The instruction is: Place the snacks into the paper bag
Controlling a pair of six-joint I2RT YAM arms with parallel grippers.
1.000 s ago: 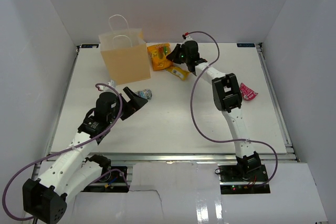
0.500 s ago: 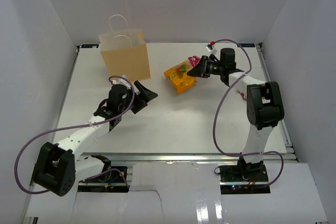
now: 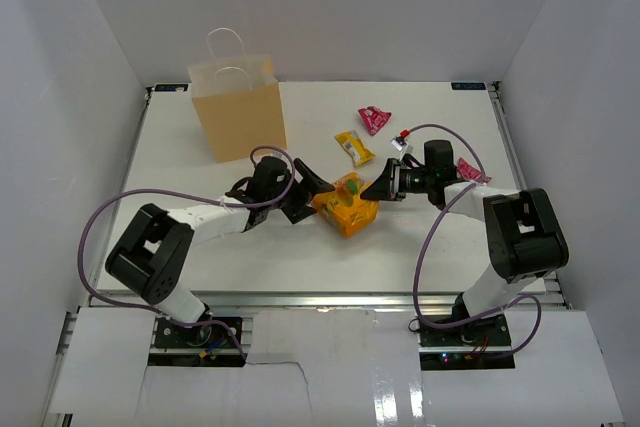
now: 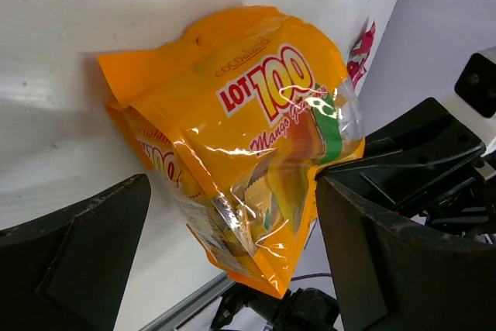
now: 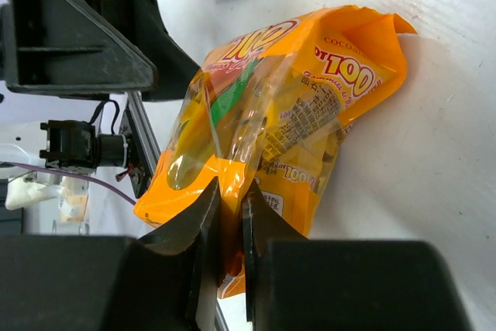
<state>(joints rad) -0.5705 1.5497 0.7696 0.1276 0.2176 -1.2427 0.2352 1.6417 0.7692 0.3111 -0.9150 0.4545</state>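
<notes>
Looks early in the job: cannot see inside the paper bag [image 3: 240, 112], but counts at least four snacks lying outside it. Puts the orange chip bag [image 3: 346, 204] well to the right of the paper bag and nearer the arm bases. Puts the yellow packet [image 3: 353, 146] and the magenta wrapper [image 3: 375, 119] also to its right, and a pink wrapper [image 3: 470, 172] farther right again.

Shows the right gripper [image 5: 230, 207] pinched shut on one edge of the chip bag, on the side away from the paper bag. Shows the left gripper [image 4: 232, 238] spread wide on the side facing the paper bag, one finger to each side of the chip bag, apparently not yet touching it.

Leaves, probably, a handover, the carry and every other packet still to do.
</notes>
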